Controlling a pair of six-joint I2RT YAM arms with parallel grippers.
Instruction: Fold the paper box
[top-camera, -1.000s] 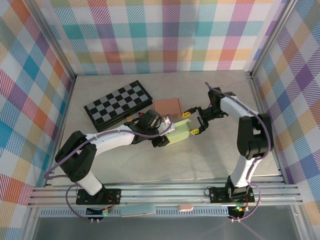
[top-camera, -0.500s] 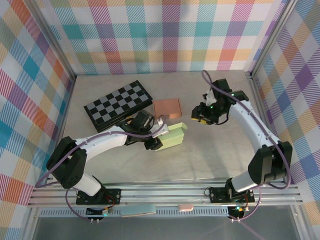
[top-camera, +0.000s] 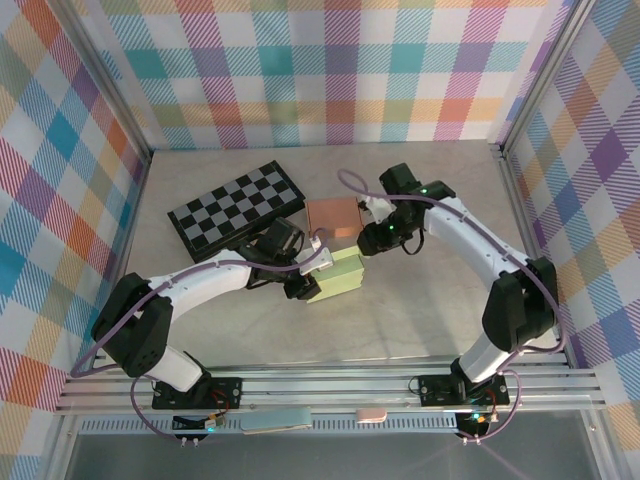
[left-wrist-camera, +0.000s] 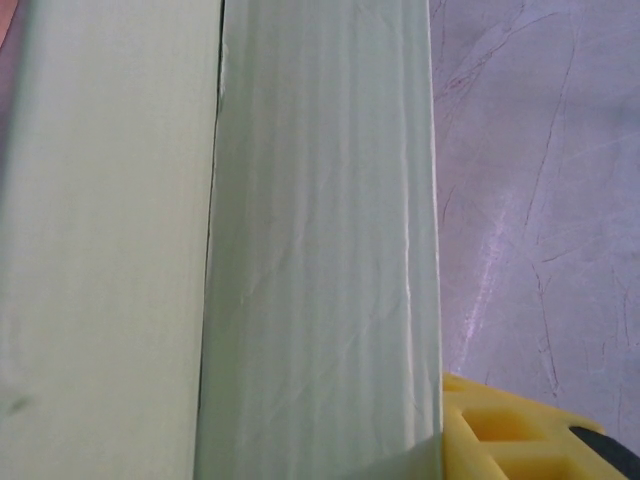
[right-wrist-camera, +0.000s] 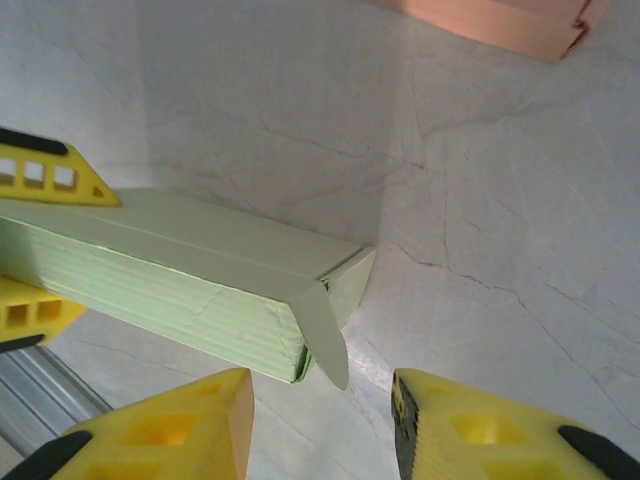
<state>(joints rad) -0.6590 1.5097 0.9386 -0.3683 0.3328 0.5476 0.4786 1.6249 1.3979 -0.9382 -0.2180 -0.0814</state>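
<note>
Green box (top-camera: 338, 277) lies at the middle of the table (top-camera: 440, 310), left end clamped in the left gripper (top-camera: 305, 287), long axis pointing its loose flap (right-wrist-camera: 325, 330) at the right gripper (right-wrist-camera: 320, 420), jaws apart and empty.

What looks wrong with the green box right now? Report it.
The green paper box has one end flap untucked: it juts out at an angle from the box's end, toward the right gripper. The box's side wall also shows creases. The left gripper clamps the other end.
</note>
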